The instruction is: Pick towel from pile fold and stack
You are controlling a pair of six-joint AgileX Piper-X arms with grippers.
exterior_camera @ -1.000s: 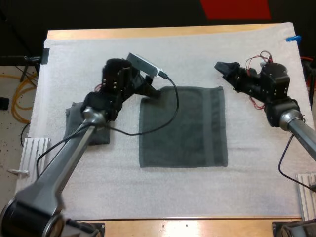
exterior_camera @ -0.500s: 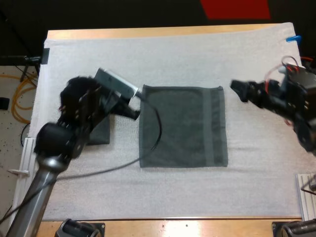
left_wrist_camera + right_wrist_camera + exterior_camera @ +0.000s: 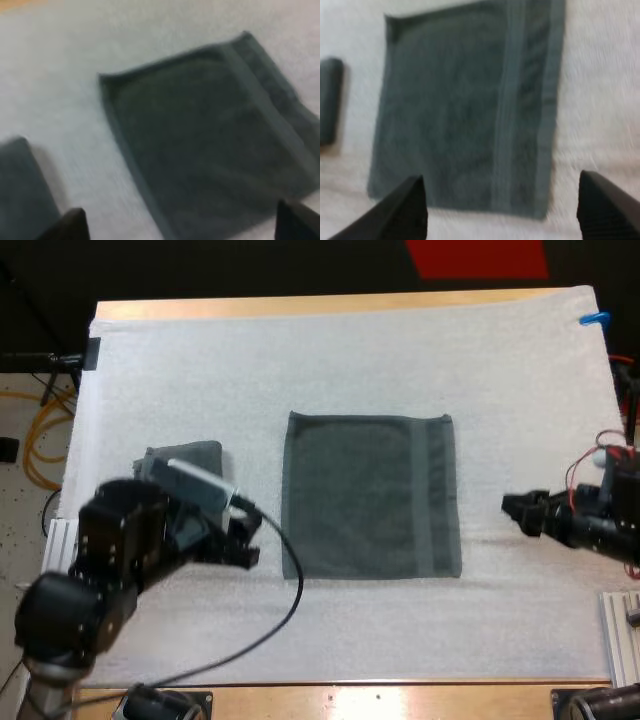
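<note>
A dark grey-green towel lies spread flat in the middle of the white mat, with a woven band along its right side. A small folded towel sits left of it, partly hidden by my left arm. My left gripper hovers just off the flat towel's near left corner. In the left wrist view its fingers stand wide apart and empty, with the towel beyond them. My right gripper is apart from the towel's right edge. Its fingers are spread, clear of the towel.
The white mat covers most of the wooden table and is bare around the towel. A metal bracket stands at the near right edge. The folded towel lies beyond the flat towel's left edge.
Both arms have drawn back from the towel's far corners toward the near side, the left going left and the right going right. The towel lies flat as before.
</note>
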